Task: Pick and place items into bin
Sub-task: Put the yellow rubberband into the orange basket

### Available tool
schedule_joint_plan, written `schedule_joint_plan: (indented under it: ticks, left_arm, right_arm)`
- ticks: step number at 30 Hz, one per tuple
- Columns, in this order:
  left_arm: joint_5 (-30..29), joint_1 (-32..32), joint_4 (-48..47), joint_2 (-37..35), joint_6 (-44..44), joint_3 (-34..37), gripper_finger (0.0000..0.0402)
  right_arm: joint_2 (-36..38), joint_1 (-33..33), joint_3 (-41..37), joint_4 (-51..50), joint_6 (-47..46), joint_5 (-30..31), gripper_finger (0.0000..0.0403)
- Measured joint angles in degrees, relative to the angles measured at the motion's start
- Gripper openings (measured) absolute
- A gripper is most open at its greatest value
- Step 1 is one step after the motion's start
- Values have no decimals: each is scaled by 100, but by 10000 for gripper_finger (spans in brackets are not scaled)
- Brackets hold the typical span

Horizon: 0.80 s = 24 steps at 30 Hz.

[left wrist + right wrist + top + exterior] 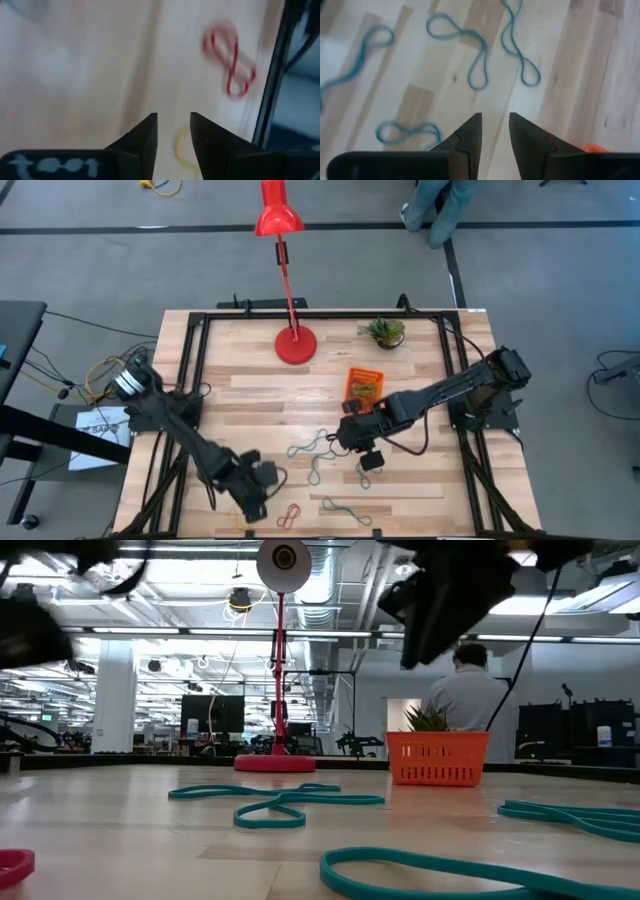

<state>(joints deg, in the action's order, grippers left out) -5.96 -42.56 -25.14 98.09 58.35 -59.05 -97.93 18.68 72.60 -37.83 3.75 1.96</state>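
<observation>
Still early, I judge; several teal bands and a red band lie on the bench; my left fingers and right fingers stand slightly apart, empty; the orange bin holds something I cannot make out.

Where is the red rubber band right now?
In the high view, the red band lies near the table's front edge, just right of the left gripper. The left wrist view shows it twisted like an eight.
</observation>
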Motion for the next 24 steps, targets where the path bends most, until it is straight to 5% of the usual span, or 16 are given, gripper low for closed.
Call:
schedule_joint_plan:
  ticks: [8, 16, 24]
  left_arm:
    - [75, -539, 201, 435, 931, -2, 105]
    - [-659, -893, 193, 514, 875, -10, 105]
    - [-735, -964, 192, 762, 872, -27, 105]
  right_arm:
    - [-4, 122, 0, 478, -379, -6, 93]
    - [-4, 148, 0, 893, -605, -13, 93]
    - [-7, 148, 0, 1105, -632, -11, 93]
